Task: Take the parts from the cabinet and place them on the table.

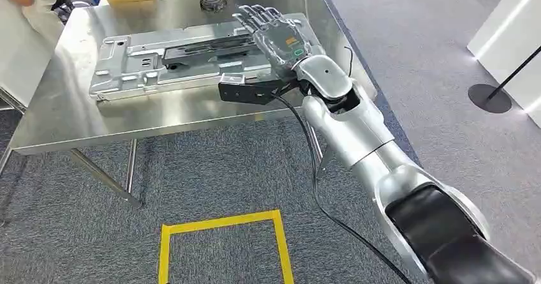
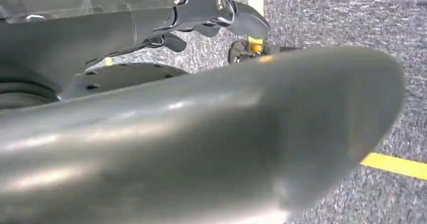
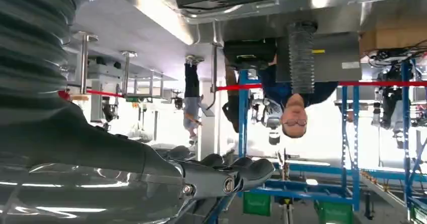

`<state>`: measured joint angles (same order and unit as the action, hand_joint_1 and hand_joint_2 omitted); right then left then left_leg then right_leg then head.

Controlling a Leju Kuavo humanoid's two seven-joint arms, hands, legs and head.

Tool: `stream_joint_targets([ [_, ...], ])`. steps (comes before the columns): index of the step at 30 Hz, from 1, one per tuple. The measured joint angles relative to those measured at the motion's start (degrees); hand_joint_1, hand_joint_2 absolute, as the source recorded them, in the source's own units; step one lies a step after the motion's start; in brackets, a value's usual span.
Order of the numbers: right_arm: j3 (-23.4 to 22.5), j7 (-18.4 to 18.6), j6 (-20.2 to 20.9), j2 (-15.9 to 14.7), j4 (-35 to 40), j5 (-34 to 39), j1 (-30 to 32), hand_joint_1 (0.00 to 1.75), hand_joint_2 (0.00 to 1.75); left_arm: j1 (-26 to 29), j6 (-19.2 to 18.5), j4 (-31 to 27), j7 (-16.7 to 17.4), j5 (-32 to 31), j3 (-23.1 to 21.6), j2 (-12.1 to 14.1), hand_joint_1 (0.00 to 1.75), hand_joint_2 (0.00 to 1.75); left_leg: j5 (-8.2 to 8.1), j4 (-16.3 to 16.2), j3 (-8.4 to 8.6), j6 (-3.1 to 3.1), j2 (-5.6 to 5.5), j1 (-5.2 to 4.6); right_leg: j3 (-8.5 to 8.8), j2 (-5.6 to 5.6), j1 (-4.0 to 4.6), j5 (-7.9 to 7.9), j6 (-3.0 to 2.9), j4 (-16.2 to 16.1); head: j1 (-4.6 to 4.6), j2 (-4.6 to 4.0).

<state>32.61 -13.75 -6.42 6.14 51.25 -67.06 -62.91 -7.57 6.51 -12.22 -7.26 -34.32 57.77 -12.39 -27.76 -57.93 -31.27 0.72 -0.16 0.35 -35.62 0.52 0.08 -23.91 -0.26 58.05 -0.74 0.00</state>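
The big pressed-metal part (image 1: 185, 57) lies flat on the steel table (image 1: 76, 118), running from about nine o'clock toward three across the tabletop, with a darker rail along its middle. The right hand (image 1: 274, 32) rests over its three o'clock end, fingers stretched out flat and apart rather than wrapped round anything; it looks released, though I cannot tell whether the palm touches the metal. A black bracket (image 1: 245, 91) sits at the wrist, just off the part's near edge. In the left wrist view the left hand (image 2: 221, 15) hangs over grey carpet and a yellow tape line (image 2: 395, 166), its dark fingers stretched out with nothing in them, so I'd call it open. A person stands beyond the table's far edge. I judge the placing step all but done: the part is down. Next the right arm should lift straight up and draw back toward six o'clock without dragging the part, then turn back for the cabinet.
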Motion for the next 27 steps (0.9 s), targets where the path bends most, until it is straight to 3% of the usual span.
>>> stream_joint_targets([
  [3,0.0,0.0,-0.2,0.2,0.0,0.0,0.0,0.0,1.75,0.1,0.0,0.0,0.0,0.0,0.0,0.0,0.0,0.0,0.64,-0.3,-0.7,-0.98,-0.08,-0.18,-0.31,0.04,-0.23,0.78,1.05,-0.2,-0.02,0.02],
  [4,0.0,0.0,-0.2,0.2,0.0,0.0,0.0,0.0,1.75,0.1,0.0,0.0,0.0,0.0,0.0,-0.1,0.0,0.0,1.29,0.4,-0.8,-1.62,0.03,0.22,-0.52,0.02,0.01,0.89,1.38,-0.2,-0.02,0.0],
  [5,0.0,0.0,-0.3,0.2,0.0,0.0,0.0,0.0,1.75,0.0,0.0,0.0,0.0,0.0,0.0,-0.2,0.0,0.0,1.88,0.6,-0.96,-2.05,0.15,0.31,-1.11,-0.21,-0.31,-0.75,1.62,0.9,-0.02,0.0],
  [6,0.0,0.0,-0.3,0.2,0.0,0.0,0.0,0.0,1.75,-0.1,0.1,0.0,0.0,0.0,0.0,-0.1,0.0,0.0,2.24,0.7,-1.39,-2.44,0.19,0.32,-2.3,-0.3,-0.4,-3.32,1.83,3.9,0.29,0.0],
  [8,0.0,0.0,-0.4,0.2,0.0,0.0,0.2,0.0,1.75,-0.1,0.1,0.0,0.0,0.0,0.0,-0.2,0.0,0.0,2.82,0.6,-2.33,-2.58,0.24,0.27,-5.87,-0.3,-0.63,-8.28,2.35,13.3,0.24,0.02],
  [9,0.0,0.0,-0.4,0.2,0.0,0.0,0.4,0.0,1.75,-0.1,0.1,0.0,0.1,0.0,0.0,-0.1,0.0,0.0,3.15,0.5,-2.85,-2.54,0.24,0.26,-7.31,-0.29,-0.72,-9.86,2.53,17.4,0.26,0.0],
  [10,0.0,-0.1,-0.4,0.1,0.0,0.0,0.5,0.0,1.75,0.0,0.0,0.0,0.1,0.0,0.0,-0.1,0.0,0.0,3.42,0.4,-3.31,-2.5,0.24,0.27,-7.28,-0.3,-0.83,-9.88,2.58,18.4,0.29,0.0],
  [11,0.0,0.0,-0.4,0.1,0.0,-0.1,0.5,0.0,1.75,0.0,0.0,0.0,0.1,0.0,0.0,-0.1,0.0,0.0,3.62,0.3,-3.68,-2.4,0.22,0.27,-5.84,-0.29,-0.91,-8.77,2.57,16.4,0.29,0.0],
  [14,0.0,-0.1,-0.5,0.3,0.0,-0.3,0.2,0.0,1.75,-0.1,0.0,0.0,0.1,0.0,0.0,-0.2,0.0,0.0,4.02,-0.2,-4.29,-1.91,0.1,0.28,3.47,-0.29,-0.96,-3.29,1.98,1.3,0.29,0.0],
  [15,0.0,-0.1,-0.5,0.4,0.0,-0.3,0.0,0.0,1.75,-0.2,0.0,0.0,0.1,0.0,0.0,-0.1,0.0,0.0,4.18,-0.5,-4.72,-1.54,0.09,-0.11,3.99,-0.32,-0.49,-3.91,1.71,-0.3,0.24,0.0],
  [18,0.0,-0.1,-0.6,0.7,-0.2,-0.5,0.0,0.0,1.75,-0.3,0.0,0.0,0.1,0.0,0.0,-0.1,0.0,0.0,5.09,-0.1,-5.03,-0.37,0.14,0.22,3.23,-0.43,-0.21,-3.1,0.77,-0.1,0.18,0.02],
  [19,0.0,-0.1,-0.6,0.7,-0.2,-0.5,0.0,0.0,1.75,-0.2,0.0,0.0,0.1,0.0,0.0,-0.1,0.0,0.0,5.38,0.0,-5.06,0.03,0.07,0.0,3.18,-0.4,-0.52,-2.56,0.26,-0.6,0.22,0.0],
  [20,0.0,-0.1,-0.6,0.9,-0.2,-0.5,-0.1,0.0,1.75,-0.3,0.0,0.0,0.1,0.0,0.0,0.0,0.0,0.0,4.37,-0.6,-5.4,0.19,0.06,0.29,3.19,-0.03,-0.75,-1.94,-0.12,-1.1,0.24,0.0],
  [21,0.1,-0.1,-0.6,1.1,-0.2,-0.5,-0.1,0.0,1.75,-0.3,0.0,0.0,0.1,0.0,0.0,0.0,0.0,0.0,1.74,-3.1,-6.41,0.4,0.08,0.28,2.89,-0.02,-0.77,-1.48,-0.69,-1.4,0.05,0.0],
  [23,0.1,-0.1,-0.5,1.4,-0.3,-0.5,-0.1,0.0,1.75,-0.3,0.0,0.0,0.1,0.0,0.0,0.0,0.0,0.0,-3.49,-12.3,-9.83,0.81,0.06,0.34,1.97,-0.03,-0.63,-0.88,-0.8,-1.2,0.05,0.02],
  [24,0.1,-0.1,-0.5,1.4,-0.4,-0.5,-0.1,0.0,1.75,-0.3,0.0,0.0,0.1,0.0,0.0,0.0,0.0,0.0,-5.35,-16.8,-11.36,0.95,0.06,0.34,1.45,-0.01,-0.55,-0.58,-0.81,-1.1,0.05,0.0],
  [25,0.2,-0.1,-0.5,1.4,-0.5,-0.5,0.0,0.0,1.75,-0.2,0.0,0.0,0.1,0.0,0.0,0.0,0.0,0.0,-5.8,-18.6,-11.72,1.0,0.07,0.34,1.0,0.0,-0.47,-0.32,-0.8,-1.0,0.02,0.0],
  [26,0.2,-0.1,-0.5,1.4,-0.5,-0.5,0.0,0.0,1.75,-0.2,0.0,0.0,0.1,0.0,0.1,0.0,0.0,0.0,-5.11,-17.6,-10.68,0.93,0.07,0.34,0.61,0.0,-0.43,-0.07,-0.75,-0.9,0.05,0.0],
  [27,0.3,-0.1,-0.5,1.4,-0.5,-0.5,0.0,0.0,1.75,-0.2,0.0,0.0,0.1,0.0,0.1,0.1,0.0,0.0,-3.42,-13.8,-8.08,0.79,0.07,0.34,0.3,-0.02,-0.4,0.16,-0.68,-0.8,0.04,0.02],
])
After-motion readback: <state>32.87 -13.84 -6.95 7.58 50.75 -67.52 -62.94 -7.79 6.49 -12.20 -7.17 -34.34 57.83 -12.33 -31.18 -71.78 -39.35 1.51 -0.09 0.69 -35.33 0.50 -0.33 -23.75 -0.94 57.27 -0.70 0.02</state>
